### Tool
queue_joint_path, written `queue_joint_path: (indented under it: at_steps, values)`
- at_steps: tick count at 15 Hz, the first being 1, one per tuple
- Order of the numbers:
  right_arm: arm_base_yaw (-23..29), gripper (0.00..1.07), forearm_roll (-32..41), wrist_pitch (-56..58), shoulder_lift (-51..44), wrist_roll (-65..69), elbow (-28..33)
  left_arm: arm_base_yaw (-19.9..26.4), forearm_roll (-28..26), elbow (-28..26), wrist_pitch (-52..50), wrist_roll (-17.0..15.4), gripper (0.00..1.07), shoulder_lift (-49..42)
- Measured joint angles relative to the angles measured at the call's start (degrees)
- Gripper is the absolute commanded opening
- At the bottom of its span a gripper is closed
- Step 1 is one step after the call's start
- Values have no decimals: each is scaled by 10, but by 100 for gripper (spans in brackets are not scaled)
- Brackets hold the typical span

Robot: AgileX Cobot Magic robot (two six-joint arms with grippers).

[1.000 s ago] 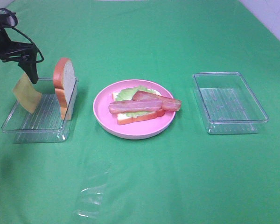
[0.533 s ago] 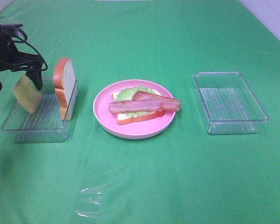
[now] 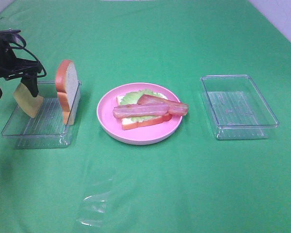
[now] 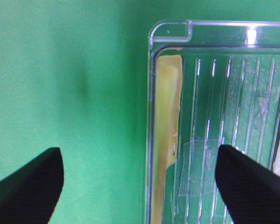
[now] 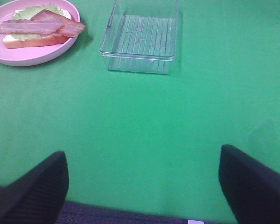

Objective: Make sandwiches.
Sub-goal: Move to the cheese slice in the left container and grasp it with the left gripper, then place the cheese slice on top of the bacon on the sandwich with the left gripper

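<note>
A yellow cheese square (image 3: 28,100) stands on edge against the left wall of the left clear tray (image 3: 39,141). My left gripper (image 3: 14,87) hangs over it, open, one finger on each side of the cheese and the tray wall. The left wrist view shows the cheese (image 4: 166,135) edge-on inside the tray (image 4: 172,28), untouched between the wide black fingertips (image 4: 28,186). A bread slice (image 3: 68,91) leans upright at that tray's right wall. The pink plate (image 3: 106,128) holds bread (image 3: 136,124), lettuce (image 3: 136,95) and two bacon strips (image 3: 145,109). My right gripper (image 5: 144,186) is open and holds nothing.
An empty clear tray (image 3: 240,131) sits right of the plate, also seen in the right wrist view as the tray (image 5: 140,63) beside the plate (image 5: 32,59). A crumpled clear film (image 3: 94,204) lies on the green cloth near the front.
The left gripper has shifted lower around the cheese, and its fingers have drawn a little closer together. The cheese, bread and plate have not moved.
</note>
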Motion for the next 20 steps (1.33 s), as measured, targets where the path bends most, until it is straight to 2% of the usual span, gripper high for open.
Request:
queue_joint_path:
  at_steps: [3, 4, 5, 11, 13, 14, 20]
  values:
    - [0, 85, 0, 0, 0, 0, 0, 0, 0, 0, -1, 0, 64, 0]
    - [0, 85, 0, 0, 0, 0, 0, 0, 0, 0, -8, -4, 48, 0]
    - [0, 85, 0, 0, 0, 0, 0, 0, 0, 0, -11, -7, 41, 0]
    - [0, 85, 0, 0, 0, 0, 0, 0, -9, 0, -15, -16, 24, 0]
    - [0, 85, 0, 0, 0, 0, 0, 0, -11, 0, -27, -28, 4, 0]
    - [0, 85, 0, 0, 0, 0, 0, 0, -15, 0, -31, -29, 0, 0]
    - [0, 85, 0, 0, 0, 0, 0, 0, -47, 0, -41, -29, 0, 0]
